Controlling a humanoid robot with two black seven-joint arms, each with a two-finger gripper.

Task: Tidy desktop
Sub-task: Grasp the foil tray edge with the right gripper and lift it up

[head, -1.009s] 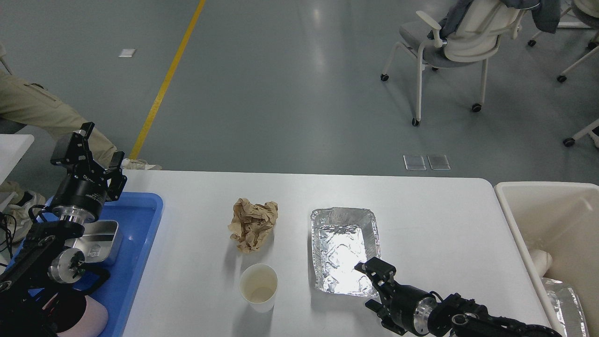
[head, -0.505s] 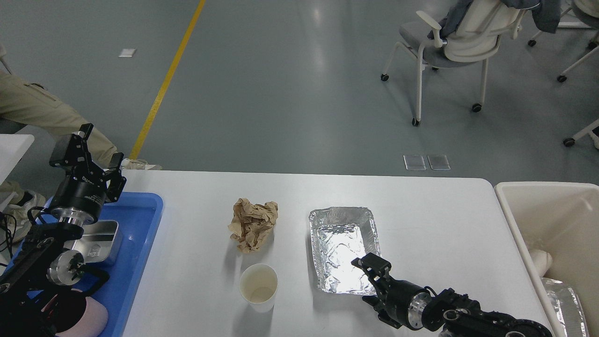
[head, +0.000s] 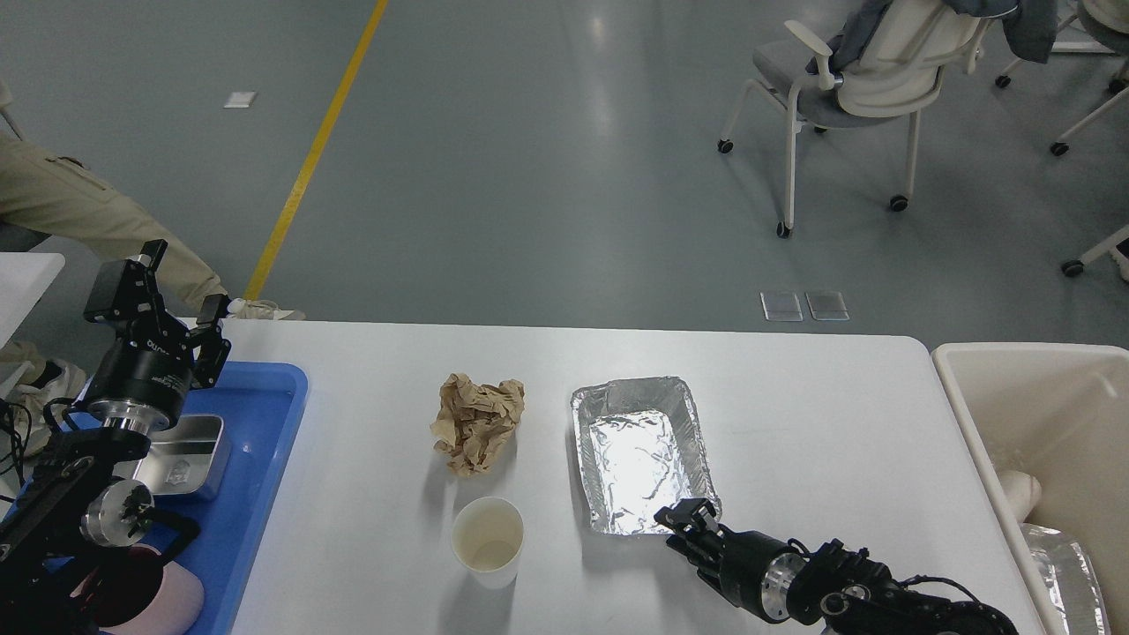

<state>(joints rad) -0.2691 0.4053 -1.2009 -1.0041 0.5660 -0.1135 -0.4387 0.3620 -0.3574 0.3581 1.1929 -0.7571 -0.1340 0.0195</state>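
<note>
Spanning our view, the white worktop [head: 820, 423] carries a crumpled paper [head: 476, 422], a paper cup [head: 488, 539] and a foil tray [head: 637, 454]. Our right gripper [head: 690, 522] meets the tray's near right corner; jaws too dark to judge. Our left gripper [head: 157, 293] hangs above a blue tray [head: 256, 459], jaws wide, holding nothing. Beige bin [head: 1041, 423] at right.

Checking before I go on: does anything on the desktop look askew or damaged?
The foil tray sits slightly askew on the desktop, its near right corner at the right gripper. The crumpled brown paper is loose litter. The paper cup stands upright; no spill shows.
</note>
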